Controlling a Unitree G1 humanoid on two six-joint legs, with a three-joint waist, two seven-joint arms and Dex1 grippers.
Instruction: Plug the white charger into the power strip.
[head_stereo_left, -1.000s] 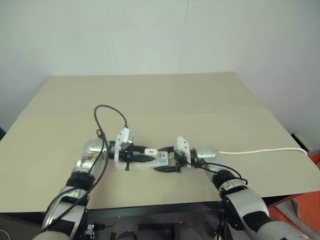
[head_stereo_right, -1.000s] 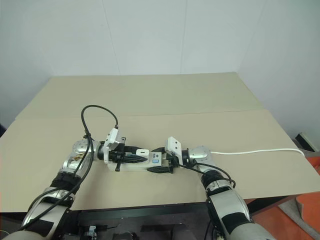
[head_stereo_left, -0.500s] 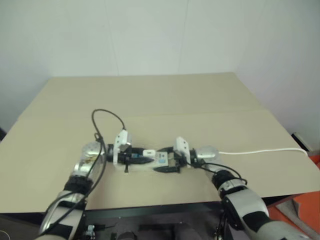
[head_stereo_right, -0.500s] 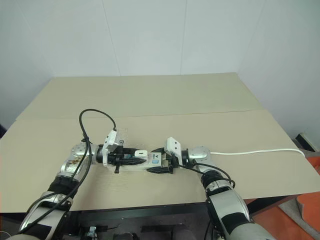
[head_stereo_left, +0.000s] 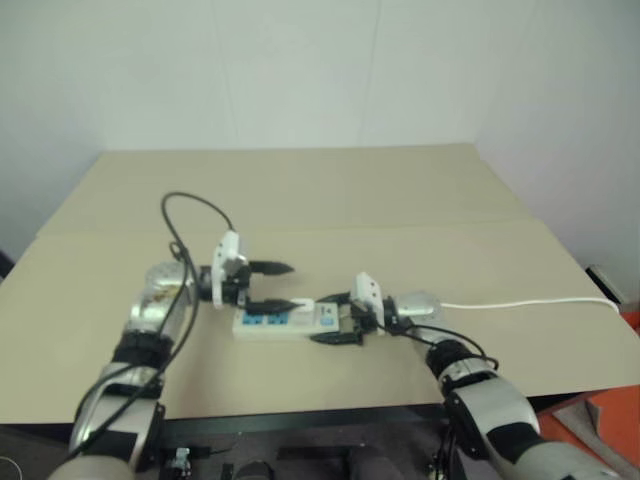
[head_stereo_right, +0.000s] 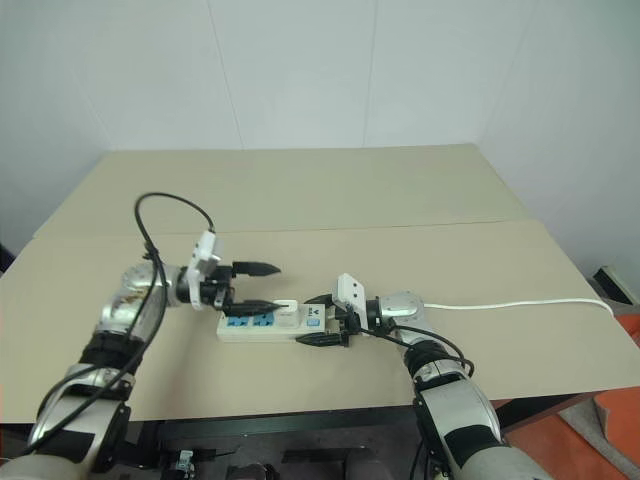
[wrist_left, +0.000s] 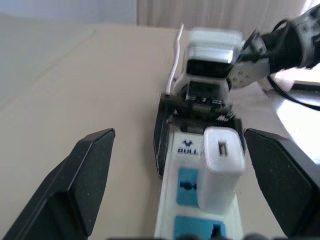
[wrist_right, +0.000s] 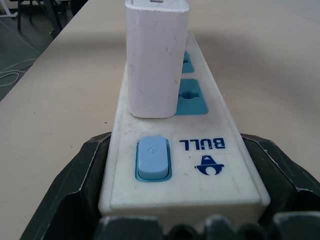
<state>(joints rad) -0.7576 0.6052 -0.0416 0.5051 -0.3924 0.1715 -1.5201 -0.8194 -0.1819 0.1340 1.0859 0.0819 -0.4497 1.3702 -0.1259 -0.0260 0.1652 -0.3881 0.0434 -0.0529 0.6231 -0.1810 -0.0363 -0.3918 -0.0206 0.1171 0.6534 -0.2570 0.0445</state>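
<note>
The power strip (head_stereo_right: 262, 324) lies flat on the tan table, its blue sockets facing up. The white charger (head_stereo_right: 287, 304) stands upright in a socket next to the blue switch (wrist_right: 153, 158). My right gripper (head_stereo_right: 310, 320) is shut on the strip's switch end, one black finger (wrist_right: 75, 190) pressed to each long side. My left gripper (head_stereo_right: 270, 286) hovers just above and to the left of the charger, open, with nothing between its fingers (wrist_left: 85, 170). In the left wrist view the charger (wrist_left: 220, 157) stands free between the spread jaws.
A thin white cord (head_stereo_right: 510, 304) runs from behind my right wrist to the table's right edge. The table (head_stereo_right: 350, 200) stretches back to a white wall. An orange object (head_stereo_right: 615, 420) sits on the floor past the front right corner.
My left gripper has opened, let go of the charger and lifted up and to the left. The charger stays standing in the strip. The right gripper has not moved.
</note>
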